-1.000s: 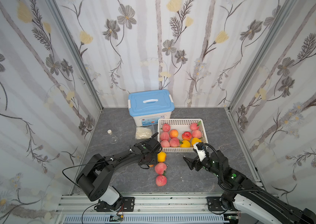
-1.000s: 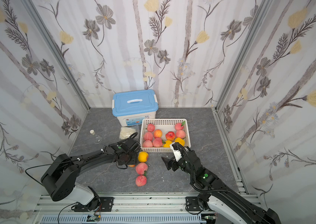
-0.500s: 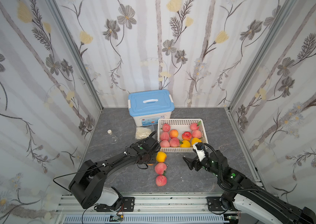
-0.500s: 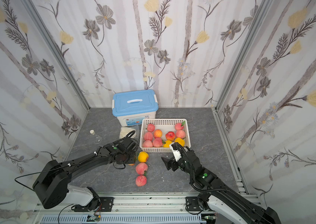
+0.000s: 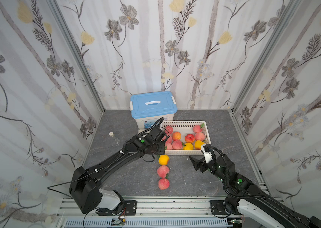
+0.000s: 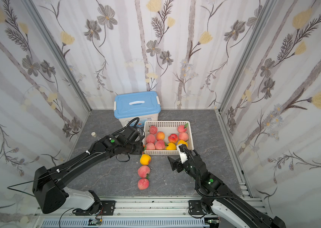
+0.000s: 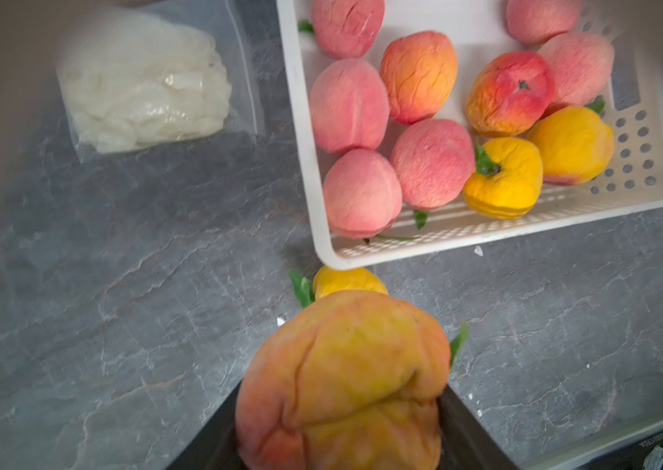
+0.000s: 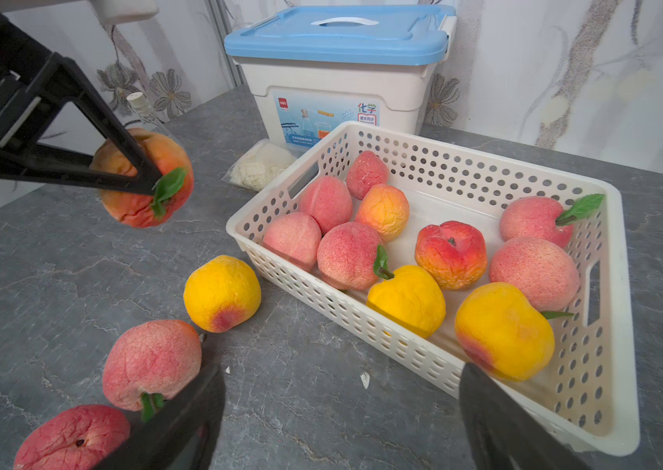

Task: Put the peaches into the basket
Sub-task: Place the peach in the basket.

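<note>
Though walls point(image 5: 155, 49) floral, tabletop point(image 5: 195, 187) grey-veined.

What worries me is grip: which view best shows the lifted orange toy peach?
Right wrist: the orange toy peach shows clamped in the left hand, above the grey table. Left wrist shows it close but cropped. Top views nearly hide it beneath that hand.

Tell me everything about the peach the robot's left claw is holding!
The peach is round and wrinkly, like soft foam. It is orange-yellow on one side and red on the other, with a small green leaf. The left gripper squeezes it between two black fingers, so its skin is creased. It looks lifted off the grey table, just outside a corner of the white basket. Only the fingers touch it.
</note>
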You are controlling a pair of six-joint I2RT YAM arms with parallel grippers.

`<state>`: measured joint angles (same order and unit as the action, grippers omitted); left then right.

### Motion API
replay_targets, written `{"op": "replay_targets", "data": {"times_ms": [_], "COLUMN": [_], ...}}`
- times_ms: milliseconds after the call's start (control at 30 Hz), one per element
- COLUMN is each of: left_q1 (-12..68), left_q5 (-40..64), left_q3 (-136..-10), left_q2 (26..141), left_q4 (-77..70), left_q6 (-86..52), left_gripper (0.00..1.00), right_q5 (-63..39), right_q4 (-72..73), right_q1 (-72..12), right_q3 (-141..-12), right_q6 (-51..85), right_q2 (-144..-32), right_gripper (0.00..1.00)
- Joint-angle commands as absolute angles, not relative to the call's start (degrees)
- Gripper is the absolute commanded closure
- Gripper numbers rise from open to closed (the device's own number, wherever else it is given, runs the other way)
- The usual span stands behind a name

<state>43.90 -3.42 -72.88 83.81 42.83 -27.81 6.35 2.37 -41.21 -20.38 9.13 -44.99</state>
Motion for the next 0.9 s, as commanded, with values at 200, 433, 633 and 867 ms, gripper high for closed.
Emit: {"op": "replay_targets", "data": {"times_ms": [200, 433, 633, 867], "left_q1": [43.4, 42.5, 41.7, 41.5], "left_q5": [-5.7, -6.9, -6.8, -7.6], "left_q3": [-98.2, -121.1, -135.9, -138.8], "left_q2": [105.1, 124.2, 136.6, 141.8], "left_q4": [42.0, 43.5, 46.1, 44.6], "left_q6": [-15.5, -11.9, -11.4, -11.1], "left_gripper": [0.4, 0.41, 0.41, 0.41], "right_q5": [9.6, 10.2, 10.2, 9.6], "right_q4": [3.4, 3.4, 3.2, 3.4], "right_q1": [-41.4, -41.4, -41.5, -41.5], "right_q3": [-20.1, -19.5, -19.5, -19.5], "right_q6": [8.8, 8.9, 9.0, 9.1], "right_q2": [-43.3, -41.4, -41.3, -41.3], "right_gripper": [0.11, 0.11, 0.11, 0.11]}}
